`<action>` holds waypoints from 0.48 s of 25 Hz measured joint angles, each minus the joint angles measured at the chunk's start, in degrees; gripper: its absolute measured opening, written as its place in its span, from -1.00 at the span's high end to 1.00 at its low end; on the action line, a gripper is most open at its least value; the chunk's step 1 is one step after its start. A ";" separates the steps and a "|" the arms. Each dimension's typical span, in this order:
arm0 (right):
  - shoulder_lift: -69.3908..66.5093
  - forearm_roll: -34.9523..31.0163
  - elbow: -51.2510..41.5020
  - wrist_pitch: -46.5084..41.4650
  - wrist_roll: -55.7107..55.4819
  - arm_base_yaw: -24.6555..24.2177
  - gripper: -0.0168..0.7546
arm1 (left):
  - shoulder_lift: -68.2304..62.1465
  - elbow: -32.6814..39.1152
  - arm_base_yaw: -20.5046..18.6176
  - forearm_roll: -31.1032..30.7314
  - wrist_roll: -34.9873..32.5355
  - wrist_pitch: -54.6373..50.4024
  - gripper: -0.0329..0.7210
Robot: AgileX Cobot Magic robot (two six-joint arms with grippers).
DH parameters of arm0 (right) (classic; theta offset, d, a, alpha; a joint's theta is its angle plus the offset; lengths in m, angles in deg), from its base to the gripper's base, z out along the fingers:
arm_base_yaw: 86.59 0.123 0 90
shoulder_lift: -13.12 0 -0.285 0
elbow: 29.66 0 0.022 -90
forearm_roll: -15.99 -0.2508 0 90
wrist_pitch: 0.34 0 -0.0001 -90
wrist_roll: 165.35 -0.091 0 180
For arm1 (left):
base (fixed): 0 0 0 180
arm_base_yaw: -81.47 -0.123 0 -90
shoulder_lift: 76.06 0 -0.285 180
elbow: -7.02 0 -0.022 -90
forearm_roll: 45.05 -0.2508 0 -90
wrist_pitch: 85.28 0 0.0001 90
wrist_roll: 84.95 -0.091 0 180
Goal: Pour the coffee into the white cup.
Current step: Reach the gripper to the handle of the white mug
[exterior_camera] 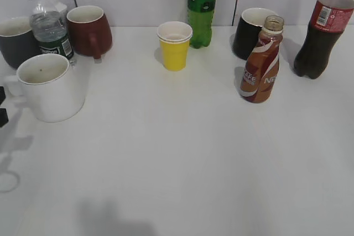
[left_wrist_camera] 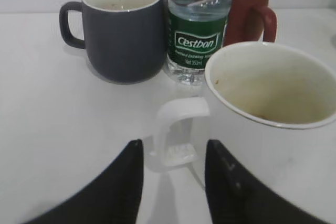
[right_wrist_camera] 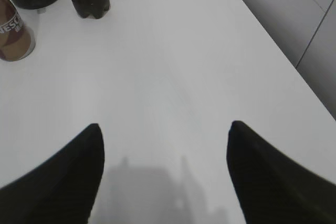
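The white cup point(exterior_camera: 51, 85) stands empty at the left of the table, its handle pointing left. In the left wrist view the cup point(left_wrist_camera: 273, 129) fills the right side, and my left gripper point(left_wrist_camera: 172, 148) is open, its two jaws either side of the cup's handle point(left_wrist_camera: 177, 121) and just short of it. The coffee bottle point(exterior_camera: 261, 66), brown with its cap off, stands upright at the right. It shows at the top left of the right wrist view point(right_wrist_camera: 13, 35). My right gripper point(right_wrist_camera: 164, 125) is open and empty over bare table, away from the bottle.
Behind the white cup stand a grey mug point(exterior_camera: 15, 41), a water bottle point(exterior_camera: 50, 26) and a dark red mug point(exterior_camera: 88, 29). A yellow paper cup point(exterior_camera: 175, 47), a green bottle point(exterior_camera: 202, 6), a black mug point(exterior_camera: 251, 32) and a cola bottle point(exterior_camera: 325, 29) line the back.
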 joint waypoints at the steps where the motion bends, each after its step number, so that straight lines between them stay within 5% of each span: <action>1: 0.00 0.00 0.00 0.00 0.00 0.00 -0.52 | -0.63 0.05 0.00 0.00 0.00 0.56 0.10; 12: 0.00 0.00 0.00 0.00 0.00 0.00 -0.52 | -12.35 0.30 0.00 1.52 0.00 15.65 0.02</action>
